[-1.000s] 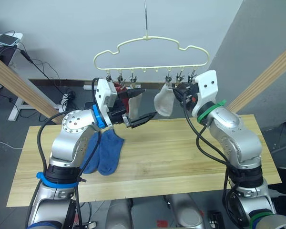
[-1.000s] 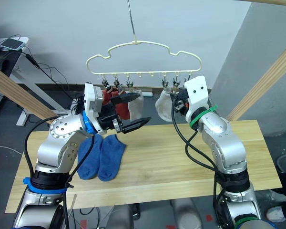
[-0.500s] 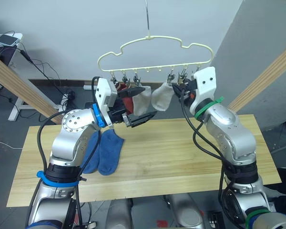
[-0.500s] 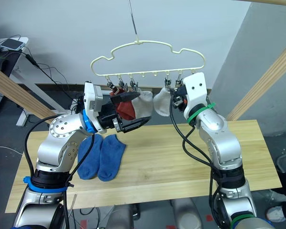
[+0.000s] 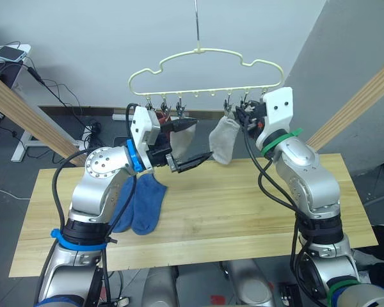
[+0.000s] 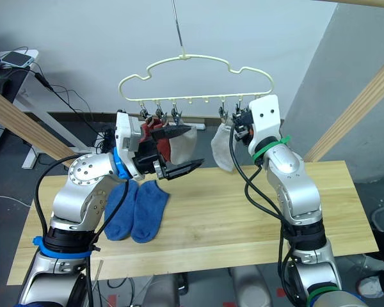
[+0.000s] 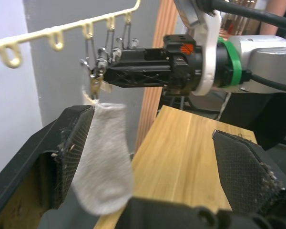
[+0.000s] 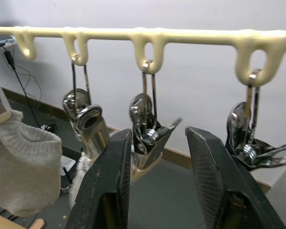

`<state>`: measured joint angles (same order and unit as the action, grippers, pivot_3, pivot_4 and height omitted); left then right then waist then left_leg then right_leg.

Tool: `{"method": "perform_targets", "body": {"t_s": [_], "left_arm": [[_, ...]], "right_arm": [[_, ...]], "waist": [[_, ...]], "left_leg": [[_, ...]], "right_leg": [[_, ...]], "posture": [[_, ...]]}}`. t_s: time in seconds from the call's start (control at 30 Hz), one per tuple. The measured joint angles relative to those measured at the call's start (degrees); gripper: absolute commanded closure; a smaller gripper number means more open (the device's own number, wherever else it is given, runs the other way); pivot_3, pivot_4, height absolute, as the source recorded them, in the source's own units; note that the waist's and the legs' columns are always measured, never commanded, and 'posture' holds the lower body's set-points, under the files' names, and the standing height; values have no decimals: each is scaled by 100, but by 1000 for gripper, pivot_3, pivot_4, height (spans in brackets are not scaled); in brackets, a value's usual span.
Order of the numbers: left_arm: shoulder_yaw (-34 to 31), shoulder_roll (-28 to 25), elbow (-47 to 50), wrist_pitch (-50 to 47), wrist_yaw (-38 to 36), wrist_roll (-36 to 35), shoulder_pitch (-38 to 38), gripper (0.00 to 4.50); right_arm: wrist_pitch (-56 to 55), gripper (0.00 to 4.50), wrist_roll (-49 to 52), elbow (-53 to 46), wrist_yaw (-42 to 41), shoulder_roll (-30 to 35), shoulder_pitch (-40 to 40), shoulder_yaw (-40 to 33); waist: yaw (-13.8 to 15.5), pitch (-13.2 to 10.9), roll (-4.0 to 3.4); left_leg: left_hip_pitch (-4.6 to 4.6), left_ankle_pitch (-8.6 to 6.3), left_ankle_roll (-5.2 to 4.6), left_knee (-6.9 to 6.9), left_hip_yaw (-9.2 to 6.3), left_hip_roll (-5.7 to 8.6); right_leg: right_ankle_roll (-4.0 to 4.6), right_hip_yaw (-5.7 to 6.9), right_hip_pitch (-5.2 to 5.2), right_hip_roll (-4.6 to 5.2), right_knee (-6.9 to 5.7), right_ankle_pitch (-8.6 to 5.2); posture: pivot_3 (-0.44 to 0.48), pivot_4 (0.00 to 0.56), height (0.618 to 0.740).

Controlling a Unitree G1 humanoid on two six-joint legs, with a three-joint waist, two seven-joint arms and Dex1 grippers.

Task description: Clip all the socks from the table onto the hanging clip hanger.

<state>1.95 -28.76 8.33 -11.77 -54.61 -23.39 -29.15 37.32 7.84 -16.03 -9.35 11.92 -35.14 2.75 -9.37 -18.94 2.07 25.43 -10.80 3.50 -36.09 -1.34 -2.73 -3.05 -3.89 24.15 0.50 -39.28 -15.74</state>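
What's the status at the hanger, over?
Left gripper open, empty. Right gripper open around a bare clip. Grey sock hangs clipped; two blue socks on the table. Nothing blocking.

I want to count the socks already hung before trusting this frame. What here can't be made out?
- Rust red sock, left eye view: mostly hidden behind the left gripper, so one or two is unclear.
- Blue socks: partly covered by the left arm.
- Clip hanger, right wrist view: both ends cut off by the edges.
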Motion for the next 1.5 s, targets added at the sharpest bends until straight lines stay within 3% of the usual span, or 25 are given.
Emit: {"method": "perform_targets", "body": {"t_s": [0.7,1.5], "left_arm": [[1,43,-272,252,-120,13,-1,0],[2,83,-423,436,-132,142,0,0]], "right_arm": [[423,2641,54,-293,51,-238,-3,-83],[-79,2641,6,282,16,-615,-313,75]], "waist": [[-14,1,-1],[-18,2,-2]], "left_leg": [[-3,1,0,-6,-1,0],[-4,2,1,-9,-2,1]], "right_leg": [[0,1,3,0,-21,0],[1,2,3,0,-30,0]], "posture": [[-264,284,732],[-251,271,732]]}}
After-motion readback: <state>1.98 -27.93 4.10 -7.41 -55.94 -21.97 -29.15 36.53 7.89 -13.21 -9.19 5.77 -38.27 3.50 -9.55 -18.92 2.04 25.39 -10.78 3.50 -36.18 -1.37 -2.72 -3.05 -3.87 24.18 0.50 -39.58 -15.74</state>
